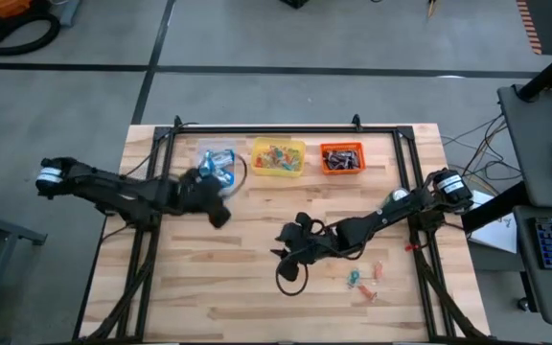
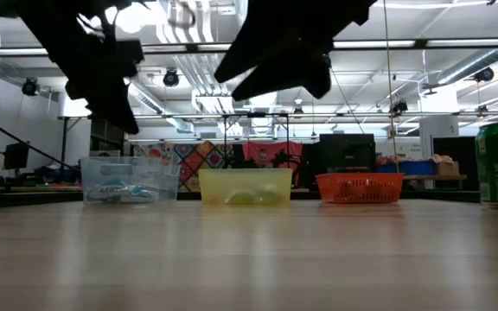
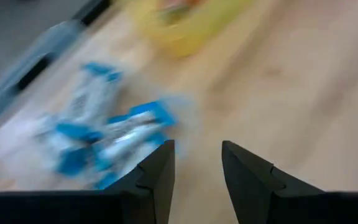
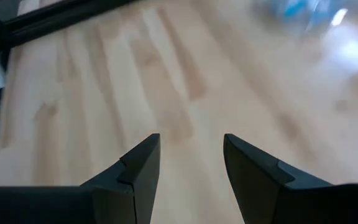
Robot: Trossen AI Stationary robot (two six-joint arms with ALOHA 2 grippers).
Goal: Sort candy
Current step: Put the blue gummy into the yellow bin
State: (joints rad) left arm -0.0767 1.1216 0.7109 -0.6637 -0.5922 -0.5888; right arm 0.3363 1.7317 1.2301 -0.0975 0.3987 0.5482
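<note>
We judged the loose candies (image 1: 364,280) at five o'clock on the surface (image 1: 257,297) light, crinkly and slippery, best pinched mid-wrapper; both left gripper (image 3: 197,163) and right gripper (image 4: 191,158) fingers stood apart, empty.

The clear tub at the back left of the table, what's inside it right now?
The clear tub holds blue-and-white wrapped candies, several piled together. The left tool hangs beside it, open and empty. How many candies lie there cannot be counted, since they overlap.
</note>
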